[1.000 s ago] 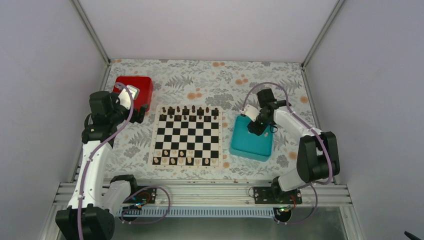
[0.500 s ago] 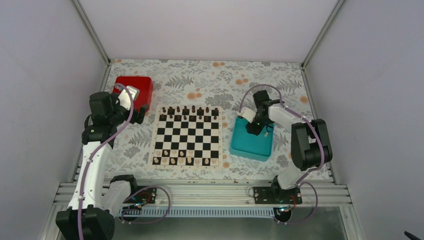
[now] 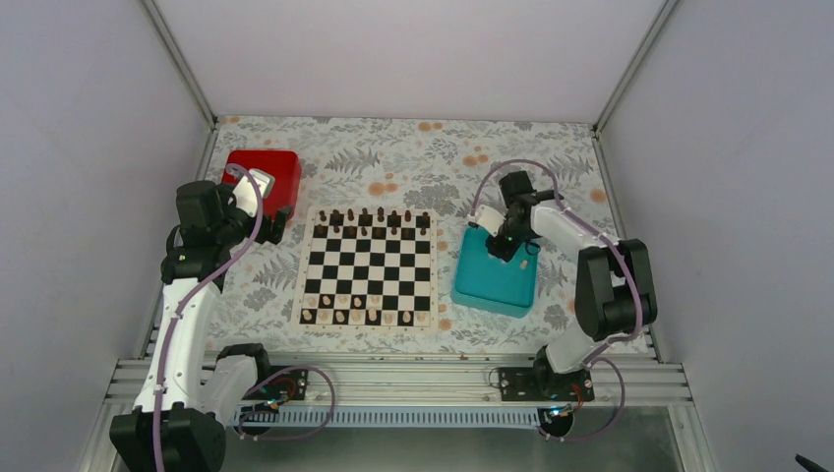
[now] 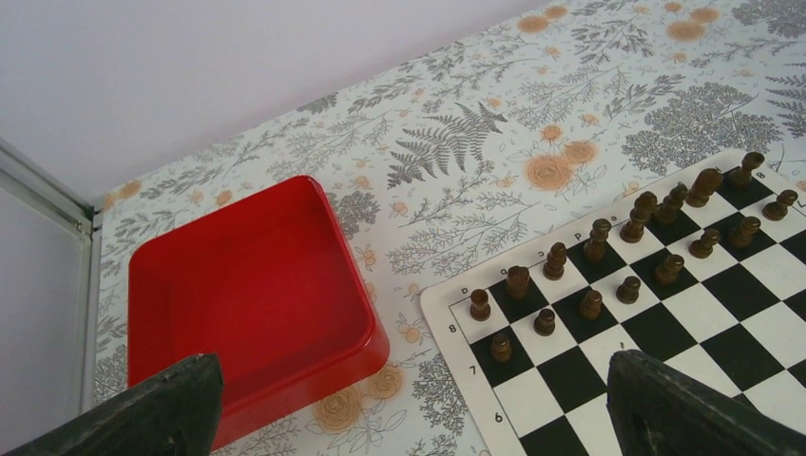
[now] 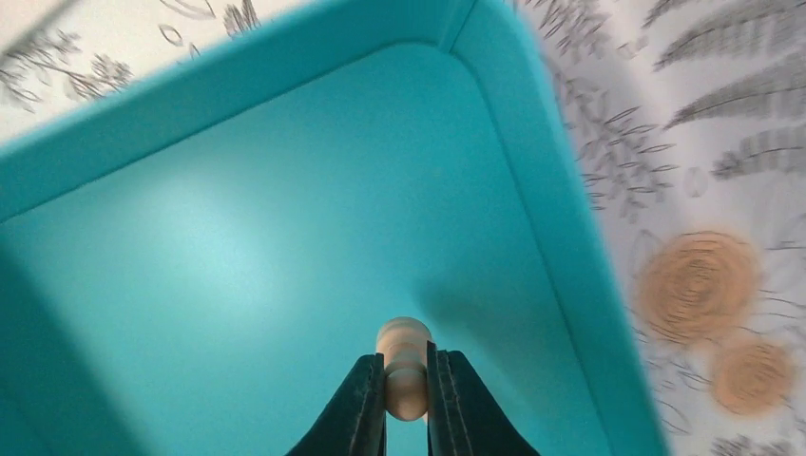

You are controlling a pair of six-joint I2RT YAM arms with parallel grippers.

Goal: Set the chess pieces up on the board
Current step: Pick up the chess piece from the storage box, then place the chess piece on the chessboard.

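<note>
On the flowered table (image 3: pixel 393 157) the chessboard (image 3: pixel 366 267) lies between my arms, with dark pieces (image 3: pixel 379 218) on its far two rows and light pieces (image 3: pixel 359 317) on its near two rows. The teal tray (image 3: pixel 492 287) sits just to its right and the red tray (image 4: pixel 247 285) is by its far left corner. My left gripper (image 4: pixel 418 404) hangs beside the red tray with fingers spread wide and nothing between them, while my right gripper (image 5: pixel 406 372) sits inside the teal tray, pinching a pale round-headed piece (image 5: pixel 404 344) at its fingertips.
</note>
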